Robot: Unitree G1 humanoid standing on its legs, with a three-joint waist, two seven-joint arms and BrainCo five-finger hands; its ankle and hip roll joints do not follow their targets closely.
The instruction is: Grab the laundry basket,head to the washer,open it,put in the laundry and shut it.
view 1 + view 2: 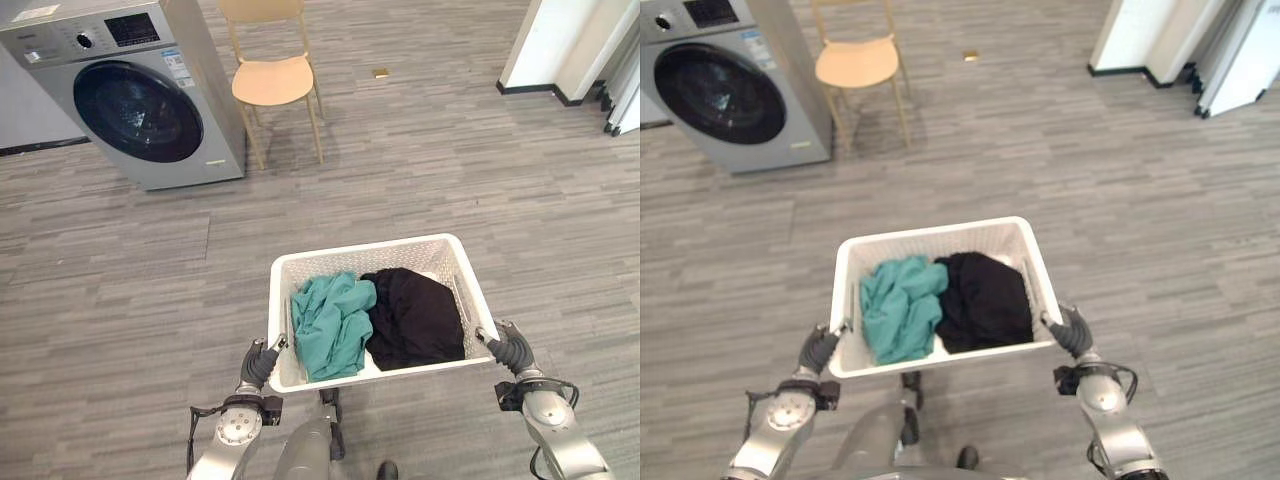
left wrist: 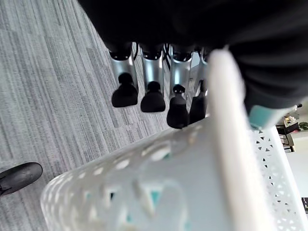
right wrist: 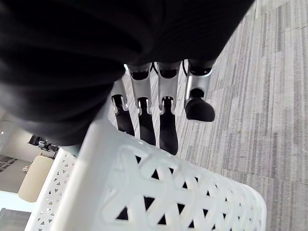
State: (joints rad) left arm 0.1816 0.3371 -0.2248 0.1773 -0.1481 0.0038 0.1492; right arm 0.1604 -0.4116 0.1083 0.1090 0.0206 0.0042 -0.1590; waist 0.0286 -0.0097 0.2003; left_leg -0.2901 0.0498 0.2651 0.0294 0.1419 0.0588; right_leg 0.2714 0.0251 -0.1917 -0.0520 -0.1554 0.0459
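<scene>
A white laundry basket (image 1: 370, 252) hangs in front of me, carried between both hands. Inside lie a crumpled teal garment (image 1: 333, 320) on the left and a black garment (image 1: 415, 315) on the right. My left hand (image 1: 260, 365) grips the basket's left edge, its fingers (image 2: 153, 82) curled under the rim (image 2: 226, 134). My right hand (image 1: 512, 352) holds the right edge the same way, fingers (image 3: 163, 115) hooked below the rim (image 3: 159, 192). The silver washer (image 1: 130, 90) stands far off at the upper left, its dark round door (image 1: 137, 112) closed.
A pale wooden chair (image 1: 272, 80) stands right beside the washer. A small tan object (image 1: 381, 72) lies on the grey floor behind it. A white wall corner (image 1: 550, 45) rises at the upper right. Open floor stretches between me and the washer.
</scene>
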